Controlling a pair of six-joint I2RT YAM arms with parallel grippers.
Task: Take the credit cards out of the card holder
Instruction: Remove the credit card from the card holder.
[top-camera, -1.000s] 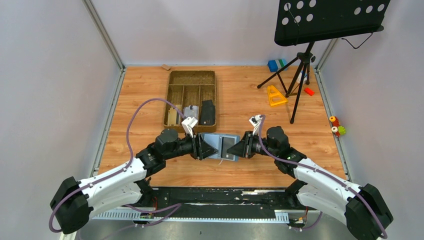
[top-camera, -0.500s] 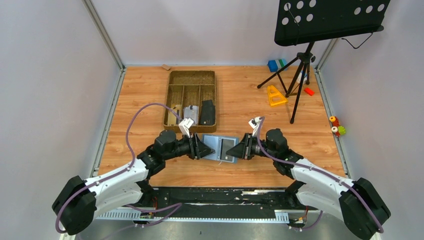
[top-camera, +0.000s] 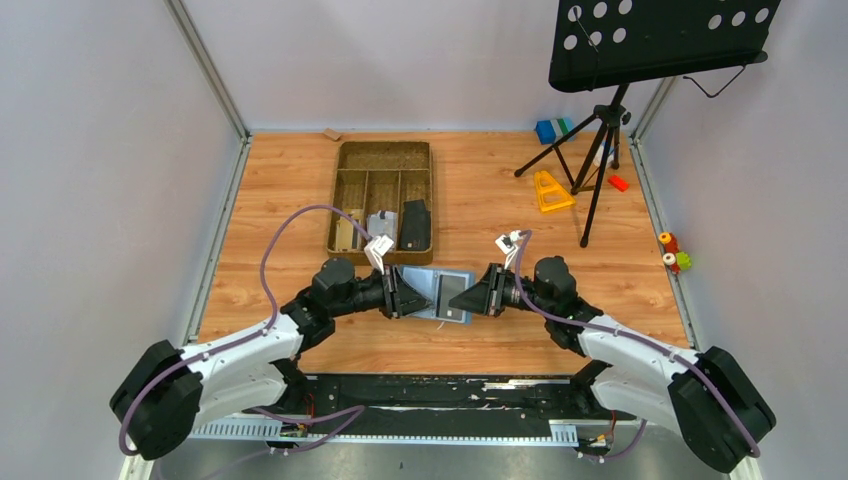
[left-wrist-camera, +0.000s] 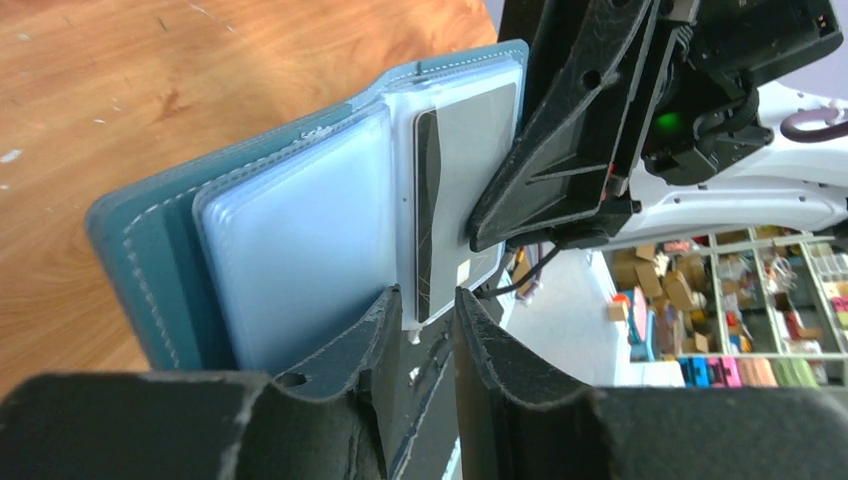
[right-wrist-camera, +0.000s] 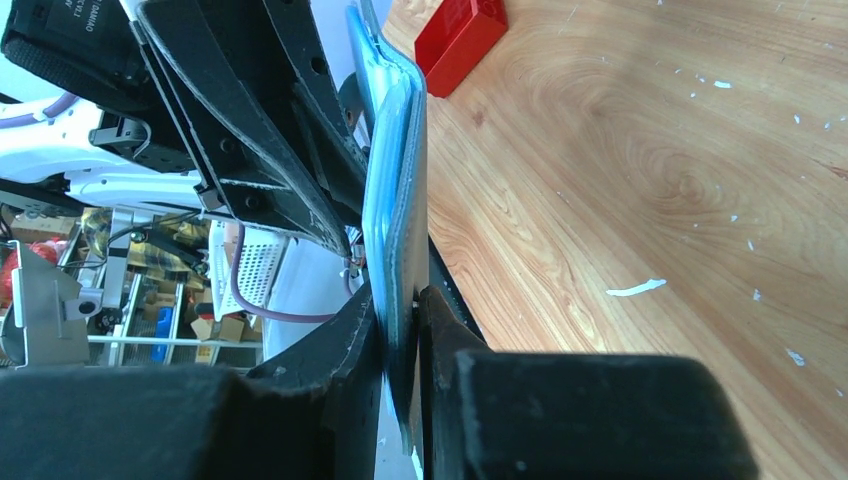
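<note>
While both hands meet at it, the slate-blue folding card holder lies open just inside the middle of the wooden table's near edge; whether it touches the table I cannot tell.

Count, task things: 1 card holder, 1 card visible.
- Left wrist view: two clear plastic sleeves fan out from the cover. The one nearer the right arm carries one grey card with a dark stripe along one edge.
- Left hand: fingers set narrow, with the edge of the card-bearing sleeve between them. Whether they actually press it I cannot tell.
- Right hand: jaws closed tight on the card holder's opposite edge, seen edge-on in the right wrist view.

Count, other things:
- 1 brown divided tray, toward the far edge, with 3 flat items in its near compartments: tan, grey, dark.
- 1 red block on the table beyond the card holder.
- 1 black music stand at the far right corner.
</note>
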